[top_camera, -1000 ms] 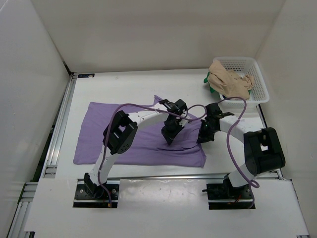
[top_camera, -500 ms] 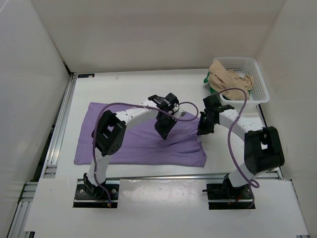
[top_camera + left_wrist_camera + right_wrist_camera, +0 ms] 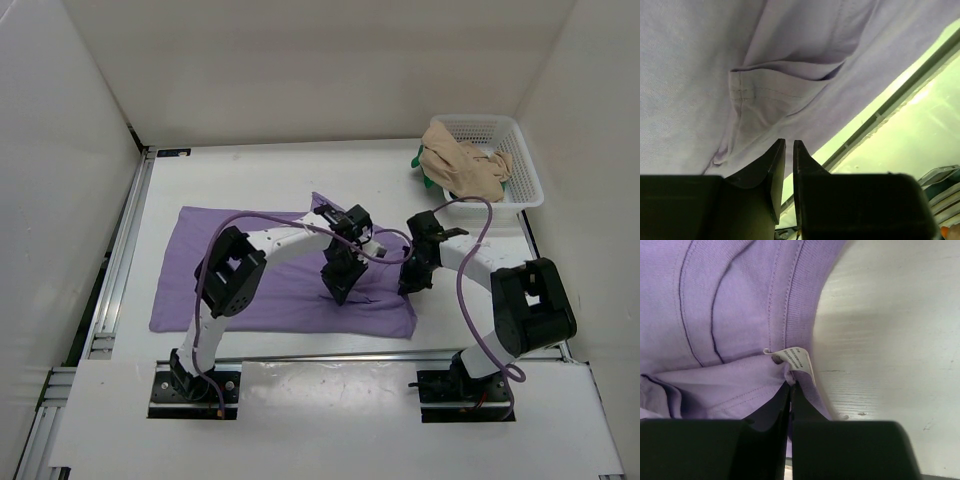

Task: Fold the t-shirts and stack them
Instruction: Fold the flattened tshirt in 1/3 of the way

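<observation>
The lavender t-shirt (image 3: 250, 270) lies spread across the table. My left gripper (image 3: 338, 290) hovers over its middle right; in the left wrist view the left gripper (image 3: 789, 142) is open a crack with nothing between the fingers, above a folded sleeve hem (image 3: 765, 90). My right gripper (image 3: 411, 284) is at the shirt's right edge. The right wrist view shows the right gripper (image 3: 790, 384) shut on the collar just under the white label (image 3: 796, 360). The tan t-shirt (image 3: 460, 165) is heaped in the basket. A bit of the green t-shirt (image 3: 420, 160) peeks out beside it.
The white mesh basket (image 3: 525, 175) stands at the back right corner. An aluminium rail (image 3: 120, 260) runs along the table's left side, and white walls close in the back and sides. Both purple cables loop above the table.
The left gripper's jaws have parted slightly and let go of the cloth. It shifted a little toward the near edge. The right gripper swung back and forward, still shut on the collar.
</observation>
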Controlling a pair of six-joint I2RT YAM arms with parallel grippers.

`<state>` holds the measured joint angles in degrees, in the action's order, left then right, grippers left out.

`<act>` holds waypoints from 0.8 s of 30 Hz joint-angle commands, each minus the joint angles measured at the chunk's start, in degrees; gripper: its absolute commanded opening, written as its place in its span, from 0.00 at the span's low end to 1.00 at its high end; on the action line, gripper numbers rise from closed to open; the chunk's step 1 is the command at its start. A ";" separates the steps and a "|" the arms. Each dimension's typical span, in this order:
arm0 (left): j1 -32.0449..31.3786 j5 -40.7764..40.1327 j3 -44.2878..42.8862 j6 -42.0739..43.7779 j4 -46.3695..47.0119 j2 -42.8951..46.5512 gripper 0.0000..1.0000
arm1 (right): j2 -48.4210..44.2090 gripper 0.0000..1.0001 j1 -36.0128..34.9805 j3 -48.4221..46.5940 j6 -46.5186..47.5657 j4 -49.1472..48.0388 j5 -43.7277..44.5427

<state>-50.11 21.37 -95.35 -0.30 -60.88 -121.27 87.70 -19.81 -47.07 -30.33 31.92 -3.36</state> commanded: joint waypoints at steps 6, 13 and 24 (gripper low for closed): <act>1.94 -8.25 -3.69 0.30 7.45 3.87 0.31 | -0.43 0.00 -0.40 1.54 -0.44 -2.48 1.25; 1.42 -3.61 -7.39 0.30 6.39 -2.64 0.48 | 0.10 0.00 -0.40 1.54 -0.44 -2.48 1.25; 1.42 -0.37 -11.89 0.30 3.50 -7.93 0.41 | 0.10 0.00 -0.40 2.07 -0.44 -3.01 1.77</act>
<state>-48.49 18.70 -106.67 -0.21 -55.64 -129.73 87.68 -19.84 -46.41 -31.07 30.65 -3.60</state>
